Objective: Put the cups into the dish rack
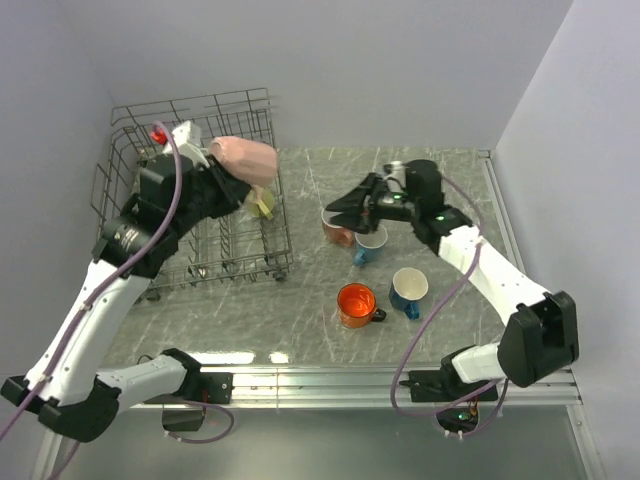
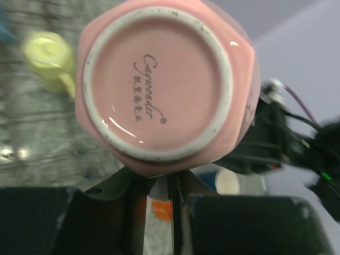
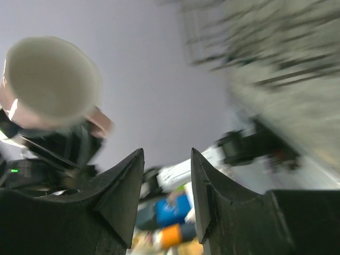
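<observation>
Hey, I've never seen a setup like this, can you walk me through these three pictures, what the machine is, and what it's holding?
Two robot arms are bolted to a table. One picture looks down from overhead; the other two come from cameras on each wrist. The left claw is shut on a pink mug, lifted above the wire dish rack, where a yellow mug already sits. The left wrist view shows the pink mug's underside. The right claw is open and empty, near a salmon mug. A light blue mug, dark blue mug and orange mug wait on the table.

White arm links [image 1: 90, 310], black joints and grippers, trailing purple cables [image 1: 425, 330].
</observation>
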### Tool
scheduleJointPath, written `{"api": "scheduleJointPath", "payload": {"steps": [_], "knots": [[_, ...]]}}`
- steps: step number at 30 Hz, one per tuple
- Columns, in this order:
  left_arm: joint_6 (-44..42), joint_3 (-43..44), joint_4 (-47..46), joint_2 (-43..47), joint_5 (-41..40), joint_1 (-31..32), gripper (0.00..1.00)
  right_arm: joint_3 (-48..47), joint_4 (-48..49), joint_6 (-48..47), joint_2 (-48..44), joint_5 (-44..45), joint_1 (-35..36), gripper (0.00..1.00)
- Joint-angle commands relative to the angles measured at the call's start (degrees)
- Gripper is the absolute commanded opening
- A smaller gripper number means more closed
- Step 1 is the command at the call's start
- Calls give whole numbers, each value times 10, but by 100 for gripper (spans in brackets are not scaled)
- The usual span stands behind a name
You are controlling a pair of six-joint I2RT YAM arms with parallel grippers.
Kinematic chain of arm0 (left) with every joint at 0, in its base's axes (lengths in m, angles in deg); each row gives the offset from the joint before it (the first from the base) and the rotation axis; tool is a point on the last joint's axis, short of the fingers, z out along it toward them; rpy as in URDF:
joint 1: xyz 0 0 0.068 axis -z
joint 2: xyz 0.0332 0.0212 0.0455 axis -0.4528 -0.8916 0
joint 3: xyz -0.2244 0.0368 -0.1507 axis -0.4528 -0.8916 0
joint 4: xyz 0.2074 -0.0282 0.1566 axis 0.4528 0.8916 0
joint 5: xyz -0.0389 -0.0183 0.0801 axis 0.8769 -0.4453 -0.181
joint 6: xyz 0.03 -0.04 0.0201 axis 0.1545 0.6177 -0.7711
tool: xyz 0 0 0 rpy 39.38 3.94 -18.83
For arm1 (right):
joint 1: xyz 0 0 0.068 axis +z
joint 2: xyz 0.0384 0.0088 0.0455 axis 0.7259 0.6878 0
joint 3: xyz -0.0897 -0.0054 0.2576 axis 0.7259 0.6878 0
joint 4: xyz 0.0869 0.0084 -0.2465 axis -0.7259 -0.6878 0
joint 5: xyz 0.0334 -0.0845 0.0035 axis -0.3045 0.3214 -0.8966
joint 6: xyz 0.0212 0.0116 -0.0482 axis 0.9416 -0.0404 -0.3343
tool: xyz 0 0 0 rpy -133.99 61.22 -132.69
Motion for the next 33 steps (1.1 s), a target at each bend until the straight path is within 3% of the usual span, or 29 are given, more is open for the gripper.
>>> {"api": "scheduleJointPath", "payload": {"steps": [1,4,13,18,26,33], "knots": [[-30,37,-20,-13,-4,-87,0,-21,-207,-180,-51,-7,-57,47],[-30,41,-6,-43,23,-185,0,6,-228,-207,-87,4,-78,47],[-44,124,50,-186,-25,-355,0,83,-272,-246,-181,30,-85,44],[-51,161,48,-248,-81,-394,0,98,-295,-262,-209,28,-88,43],[-66,185,34,-354,-50,-465,0,81,-357,-337,-194,48,-102,43],[-114,183,24,-407,-80,-470,0,97,-345,-366,-159,38,-108,42]]}}
